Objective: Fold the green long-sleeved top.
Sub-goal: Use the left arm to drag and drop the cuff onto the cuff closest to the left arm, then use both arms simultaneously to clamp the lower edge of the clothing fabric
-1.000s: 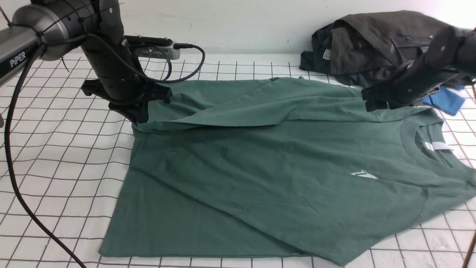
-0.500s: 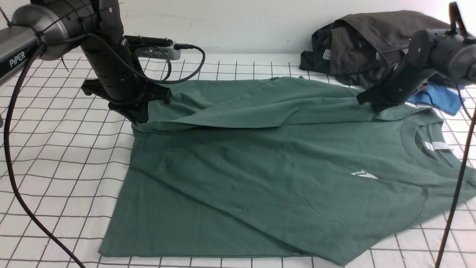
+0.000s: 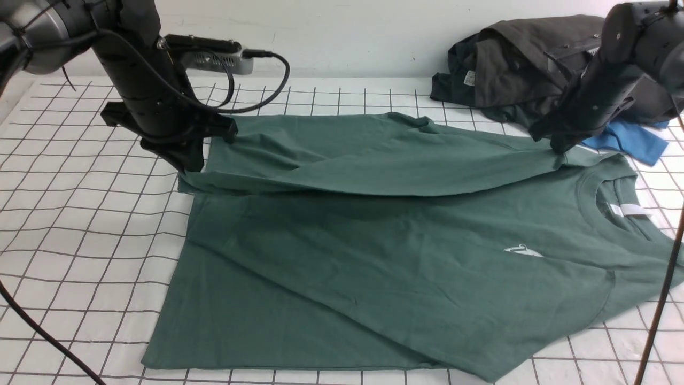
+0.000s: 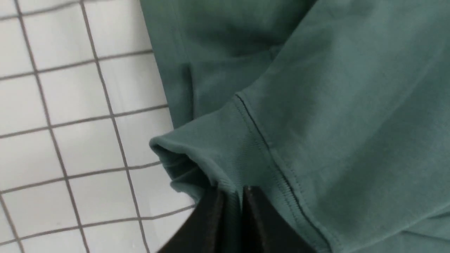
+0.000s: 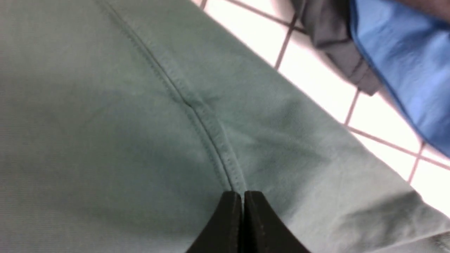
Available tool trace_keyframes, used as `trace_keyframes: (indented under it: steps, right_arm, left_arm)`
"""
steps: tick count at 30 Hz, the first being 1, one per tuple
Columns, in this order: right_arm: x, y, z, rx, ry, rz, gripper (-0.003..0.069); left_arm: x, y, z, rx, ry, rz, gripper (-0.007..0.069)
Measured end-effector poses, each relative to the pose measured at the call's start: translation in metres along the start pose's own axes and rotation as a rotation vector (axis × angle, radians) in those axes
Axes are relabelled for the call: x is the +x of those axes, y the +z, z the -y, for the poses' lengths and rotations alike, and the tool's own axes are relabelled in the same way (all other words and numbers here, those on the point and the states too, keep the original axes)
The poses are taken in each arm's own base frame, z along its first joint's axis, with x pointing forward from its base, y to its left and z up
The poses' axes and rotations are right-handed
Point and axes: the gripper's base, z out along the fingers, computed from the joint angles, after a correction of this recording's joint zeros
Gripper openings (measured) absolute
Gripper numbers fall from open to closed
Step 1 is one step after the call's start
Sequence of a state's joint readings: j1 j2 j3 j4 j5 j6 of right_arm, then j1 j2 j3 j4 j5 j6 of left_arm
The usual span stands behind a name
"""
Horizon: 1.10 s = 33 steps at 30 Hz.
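Front view: the green long-sleeved top (image 3: pixel 385 267), a large muted dark-green cotton garment with a ribbed crew collar, lies spread over the middle and lower part of the frame. Its small white chest logo (image 3: pixel 523 250) and white neck label (image 3: pixel 630 209) sit at the right. One sleeve is raised off the surface in a taut, smooth fold running from upper left to upper right. Beneath it is a white tabletop (image 3: pixel 80 214) ruled with a thin dark grid, backed by a plain pale wall (image 3: pixel 347 32). A crumpled heap of dark grey garments (image 3: pixel 523 59) sits in the upper right, with a bright blue garment (image 3: pixel 633 141) just beside it. The left arm, black and cylindrical with a looping black cable (image 3: pixel 267 85), slants down at upper left. Its left gripper (image 3: pixel 189 163) meets the fold's left end. The right arm slopes down from the upper right corner, its right gripper (image 3: pixel 558 145) at the fold's right end.

Left wrist view: the left gripper (image 4: pixel 232 196) has its black fingers (image 4: pixel 211 218) nearly together, pinching the finely ribbed cuff of the top (image 4: pixel 334 105) above the grid.

Right wrist view: the right gripper (image 5: pixel 242 196) has its fingers (image 5: pixel 226 225) pressed closed on the top (image 5: pixel 105 123), where a stitched seam runs in between them. The blue garment (image 5: pixel 404 63) lies near.
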<state>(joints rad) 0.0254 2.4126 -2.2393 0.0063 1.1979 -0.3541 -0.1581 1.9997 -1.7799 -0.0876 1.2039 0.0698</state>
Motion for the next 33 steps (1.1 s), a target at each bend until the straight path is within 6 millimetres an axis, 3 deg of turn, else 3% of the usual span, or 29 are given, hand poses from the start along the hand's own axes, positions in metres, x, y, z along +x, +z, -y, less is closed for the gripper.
trace_keyframes:
  steps: [3, 5, 6, 7, 10, 14, 18, 21, 23, 28, 33]
  right_arm:
    - [0.001, 0.003, -0.001, -0.007, 0.001, -0.013, -0.0006]
    - [0.003, 0.004, -0.001, -0.012, 0.001, -0.026, 0.0017]
    - [0.003, 0.004, -0.001, -0.012, 0.001, -0.027, 0.0020]
    - [0.003, 0.000, -0.001, -0.014, 0.001, -0.032, 0.0057]
    - [0.001, -0.011, 0.000, -0.011, 0.003, -0.019, 0.0121]
    - [-0.007, -0.056, -0.001, -0.023, 0.024, 0.073, 0.0211]
    - [-0.008, -0.130, -0.016, -0.130, 0.062, 0.224, 0.0221]
    - [-0.001, -0.168, -0.032, -0.179, 0.017, 0.283, 0.0185]
    - [0.009, -0.181, -0.048, -0.214, -0.030, 0.282, 0.0144]
    - [0.036, -0.178, -0.093, -0.288, -0.162, 0.190, 0.0025]
    - [0.057, -0.172, -0.124, -0.335, -0.255, 0.126, -0.0009]
  left_arm:
    - [0.003, 0.012, -0.001, 0.001, 0.023, -0.039, 0.0130]
    - [0.005, 0.013, -0.001, 0.000, 0.045, -0.058, 0.0238]
    - [0.006, 0.012, -0.001, 0.000, 0.045, -0.057, 0.0247]
    - [0.006, 0.005, 0.000, -0.001, 0.049, -0.043, 0.0332]
    - [0.009, -0.015, 0.001, -0.003, 0.054, -0.001, 0.0426]
    - [0.018, -0.048, 0.008, 0.008, 0.063, 0.066, 0.0479]
    - [0.058, -0.062, 0.032, 0.021, 0.203, 0.077, 0.0455]
    - [0.092, -0.049, 0.052, 0.040, 0.379, 0.073, 0.0445]
    - [0.119, -0.032, 0.064, 0.052, 0.546, 0.061, 0.0444]
    - [0.170, 0.025, 0.066, 0.044, 0.905, -0.032, 0.0444]
    - [0.179, 0.049, 0.062, 0.043, 1.025, -0.096, 0.0444]
